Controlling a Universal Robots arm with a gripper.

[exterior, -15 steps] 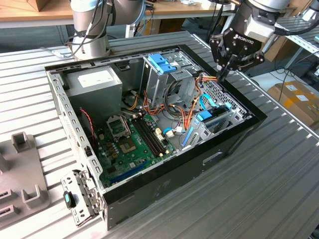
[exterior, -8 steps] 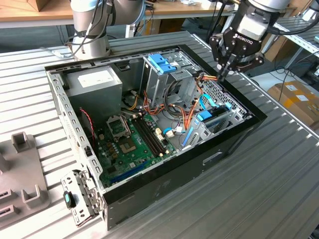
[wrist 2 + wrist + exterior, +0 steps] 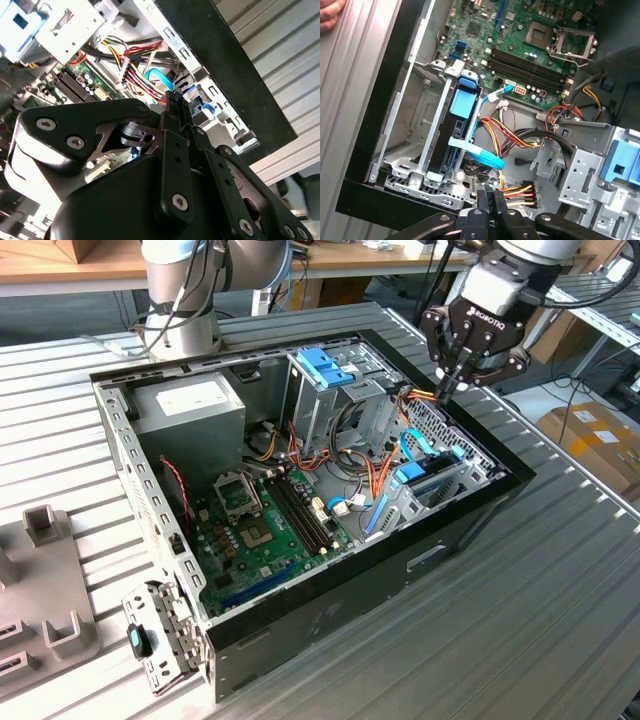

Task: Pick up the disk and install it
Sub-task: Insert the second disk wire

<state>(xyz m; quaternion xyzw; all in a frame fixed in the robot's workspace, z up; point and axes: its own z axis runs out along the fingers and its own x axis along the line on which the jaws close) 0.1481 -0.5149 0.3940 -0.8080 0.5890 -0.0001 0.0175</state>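
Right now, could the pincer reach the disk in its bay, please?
Probably yes: the pincer hangs shut on some cables above the open case and the disk has its top edge exposed, though a blue cable crosses it.

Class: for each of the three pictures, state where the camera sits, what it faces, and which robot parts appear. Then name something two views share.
Exterior view: off the arm, above the table, facing the open computer case; arm and hand show.
Second wrist view: on the wrist, looking past the shut hand into the case.
First wrist view: on the wrist, facing the motherboard and drive bay; hand shows.
Shared: both wrist views show the orange-yellow cables.
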